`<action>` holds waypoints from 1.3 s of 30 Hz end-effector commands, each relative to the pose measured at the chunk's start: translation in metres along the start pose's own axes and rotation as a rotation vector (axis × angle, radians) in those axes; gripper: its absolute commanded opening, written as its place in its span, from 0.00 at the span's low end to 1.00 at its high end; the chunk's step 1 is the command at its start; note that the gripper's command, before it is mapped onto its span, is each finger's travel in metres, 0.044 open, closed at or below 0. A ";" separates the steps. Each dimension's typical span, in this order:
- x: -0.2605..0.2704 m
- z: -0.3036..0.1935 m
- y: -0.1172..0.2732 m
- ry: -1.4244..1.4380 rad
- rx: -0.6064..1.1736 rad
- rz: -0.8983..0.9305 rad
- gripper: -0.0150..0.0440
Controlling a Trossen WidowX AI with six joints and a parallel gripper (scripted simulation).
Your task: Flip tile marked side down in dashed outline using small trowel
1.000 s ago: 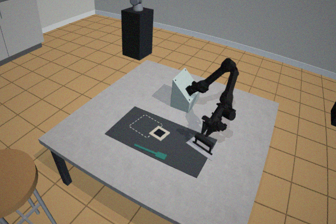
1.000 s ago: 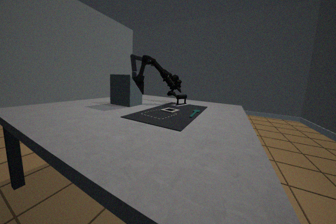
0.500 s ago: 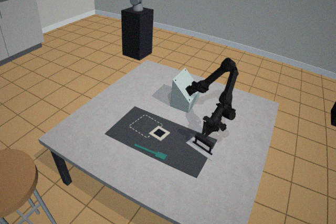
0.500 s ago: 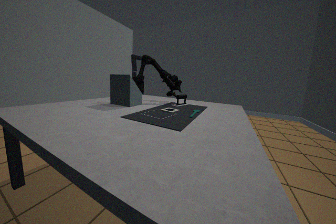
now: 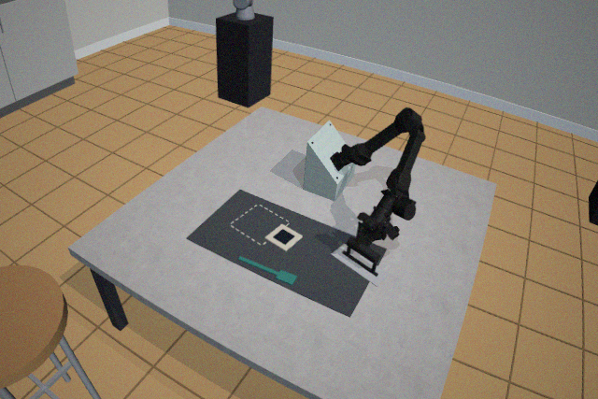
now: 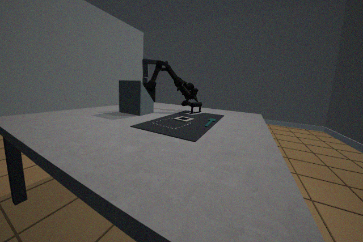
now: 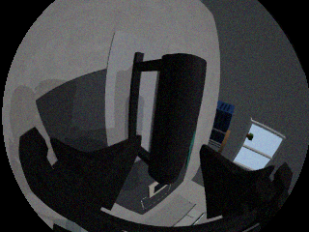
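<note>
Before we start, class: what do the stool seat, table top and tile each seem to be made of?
Stool seat: probably wood, matte, judging by its warm brown.
Table top: matte stone or laminate, from its mottled grey.
Tile: perhaps ceramic or plastic, matte; its cream border shows no glint.

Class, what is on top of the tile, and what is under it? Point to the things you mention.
The tile [image 5: 270, 236] [image 6: 176, 118] [image 7: 152, 188] shows a dark square [image 5: 283, 236] [image 6: 184, 118] on top. Below lies the mat [image 5: 212, 233] [image 6: 190, 136] [image 7: 72, 108]; the tile's underside and the covered patch cannot be seen.
</note>
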State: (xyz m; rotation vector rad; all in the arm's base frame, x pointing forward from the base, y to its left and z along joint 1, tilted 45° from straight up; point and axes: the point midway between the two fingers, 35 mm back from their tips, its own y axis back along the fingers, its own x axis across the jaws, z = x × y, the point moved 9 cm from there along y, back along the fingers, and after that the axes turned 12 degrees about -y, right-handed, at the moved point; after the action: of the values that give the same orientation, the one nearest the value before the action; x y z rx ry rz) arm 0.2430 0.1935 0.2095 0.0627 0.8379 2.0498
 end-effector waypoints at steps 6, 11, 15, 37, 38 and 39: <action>0.001 -0.001 -0.018 0.007 0.005 0.008 0.76; 0.001 -0.002 -0.026 0.008 0.005 0.007 0.76; 0.001 -0.003 -0.032 0.008 0.005 0.007 0.76; 0.001 -0.003 -0.033 0.008 0.005 0.007 0.37; 0.001 -0.003 -0.033 0.008 0.005 0.007 0.36; 0.001 -0.003 -0.033 0.008 0.005 0.007 0.35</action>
State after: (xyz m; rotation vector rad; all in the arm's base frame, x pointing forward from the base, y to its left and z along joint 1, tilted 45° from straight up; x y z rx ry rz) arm 0.2647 0.2048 0.1892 0.0610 0.8455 2.0573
